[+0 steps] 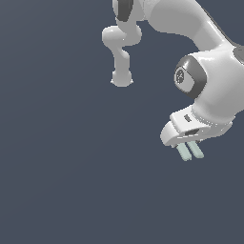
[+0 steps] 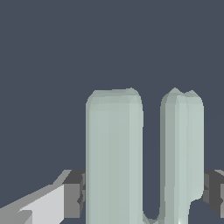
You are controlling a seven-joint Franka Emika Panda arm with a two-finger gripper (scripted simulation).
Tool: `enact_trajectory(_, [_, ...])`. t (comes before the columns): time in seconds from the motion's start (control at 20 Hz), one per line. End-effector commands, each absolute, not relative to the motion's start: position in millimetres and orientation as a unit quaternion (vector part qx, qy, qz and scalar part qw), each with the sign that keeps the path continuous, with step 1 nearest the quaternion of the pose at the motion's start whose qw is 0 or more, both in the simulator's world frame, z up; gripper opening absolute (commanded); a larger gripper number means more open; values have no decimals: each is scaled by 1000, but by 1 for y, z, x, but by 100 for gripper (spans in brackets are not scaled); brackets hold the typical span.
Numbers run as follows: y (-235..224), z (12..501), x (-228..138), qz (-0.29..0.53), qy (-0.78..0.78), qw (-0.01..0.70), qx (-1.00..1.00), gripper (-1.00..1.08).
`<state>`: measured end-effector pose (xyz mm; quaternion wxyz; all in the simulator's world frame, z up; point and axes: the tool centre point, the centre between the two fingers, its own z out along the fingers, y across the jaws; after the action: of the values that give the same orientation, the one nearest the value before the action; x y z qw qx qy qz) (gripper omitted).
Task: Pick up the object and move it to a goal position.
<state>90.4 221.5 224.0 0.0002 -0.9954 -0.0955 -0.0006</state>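
Note:
The object [image 1: 189, 151] is a small pale mint-green piece made of two short parallel bars. It sticks out from under the white gripper [image 1: 188, 142] at the exterior view's right, held up off the plain dark ground. In the wrist view the object [image 2: 114, 157] fills the middle, its two bars joined at the base. The gripper [image 2: 143, 194] is shut on it, with a grey finger pad [image 2: 73, 193] pressed against one bar and the other pad [image 2: 214, 192] against the second bar. In the exterior view the hand hides the fingertips.
The white arm's links [image 1: 209, 71] curve overhead from the exterior view's top to its right. An elbow or base segment [image 1: 121, 52] hangs at top centre. Everything else is uniform dark blue-grey background [image 1: 71, 167], with no goal marker showing.

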Motion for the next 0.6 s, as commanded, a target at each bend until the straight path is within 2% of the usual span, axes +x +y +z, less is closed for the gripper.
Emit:
enact_trajectory(0.0, [229, 232, 94, 0, -95, 0, -995, -100])
enact_trajectory(0.55, [242, 248, 101, 0, -95, 0, -995, -100])
